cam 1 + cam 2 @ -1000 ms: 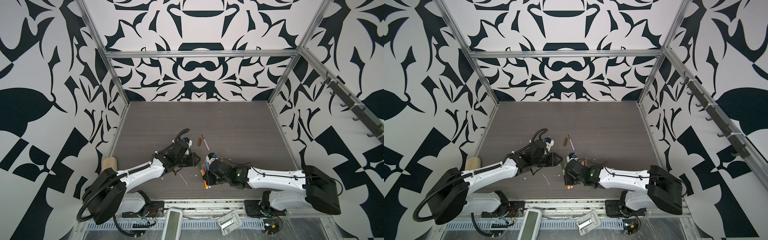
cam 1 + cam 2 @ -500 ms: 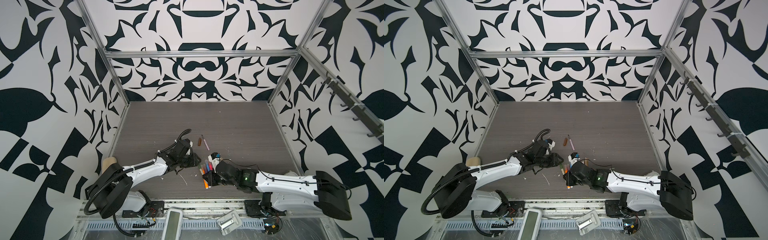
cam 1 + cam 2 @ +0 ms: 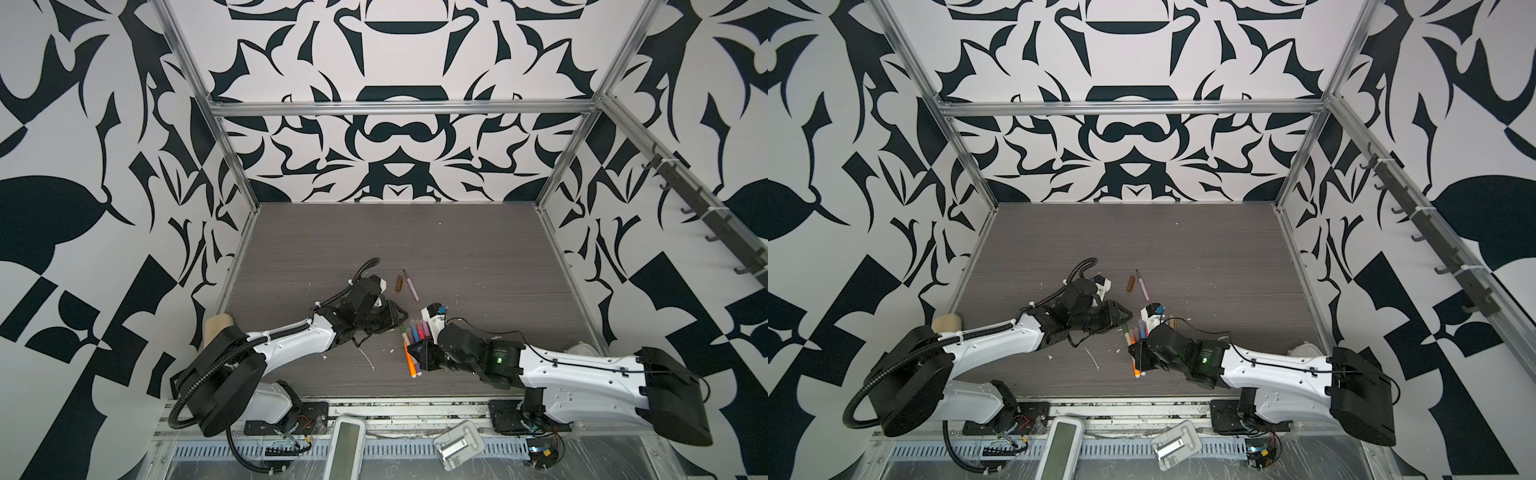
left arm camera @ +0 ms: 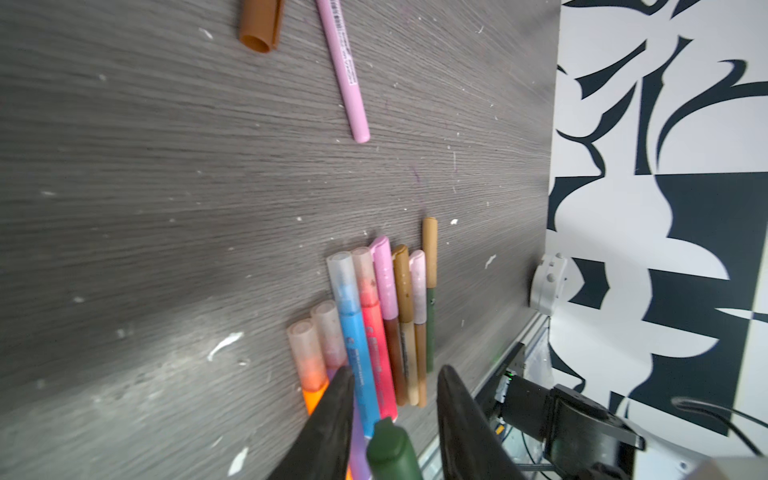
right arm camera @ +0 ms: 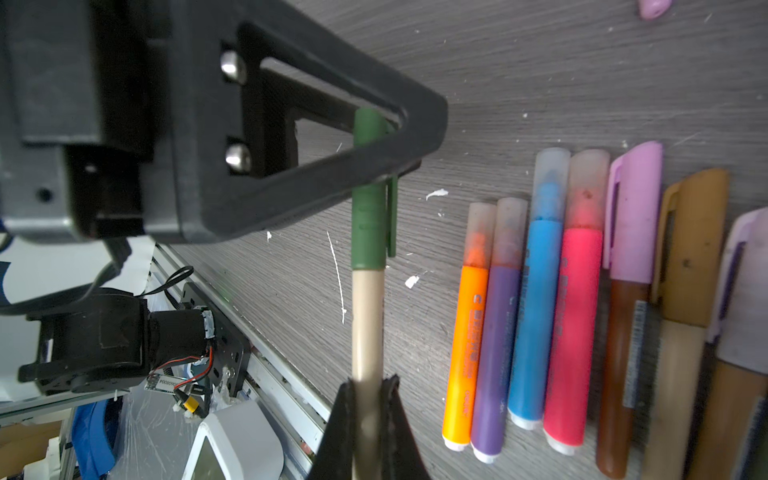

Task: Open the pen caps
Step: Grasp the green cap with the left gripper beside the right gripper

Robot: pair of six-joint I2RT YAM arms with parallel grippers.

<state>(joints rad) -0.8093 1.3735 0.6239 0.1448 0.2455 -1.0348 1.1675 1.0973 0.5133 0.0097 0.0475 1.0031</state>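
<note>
Nearest the robot bases, the right gripper (image 5: 368, 386) has its jaws closed tight on the barrel of a tan pen (image 5: 368, 316), holding it lifted just over the grey wood-grain surface (image 3: 478, 257). The pen points away from that gripper, and a dark green cap (image 5: 369, 216) is fitted on its far end.

Just beside the held pen, a row of pens (image 5: 536, 324) lies side by side on the surface, all capped. Four are thick markers in orange, purple, blue and pink, each with a cloudy translucent cap. The slimmer ones next to them are brown and tan, with pink, ochre and pale lilac caps.

A little farther out, the left gripper (image 4: 397, 374) reaches in from the left side to meet the green cap. Its jaws stand partly open, one on each side of the cap. The left wrist view shows a narrow gap on both sides.

Beyond both grippers, near the middle of the surface, a loose brown cap (image 3: 399, 284) lies on its side. Just beside it, but apart, lies a pale pink pen (image 3: 412, 289) with its thin dark tip bare.
</note>
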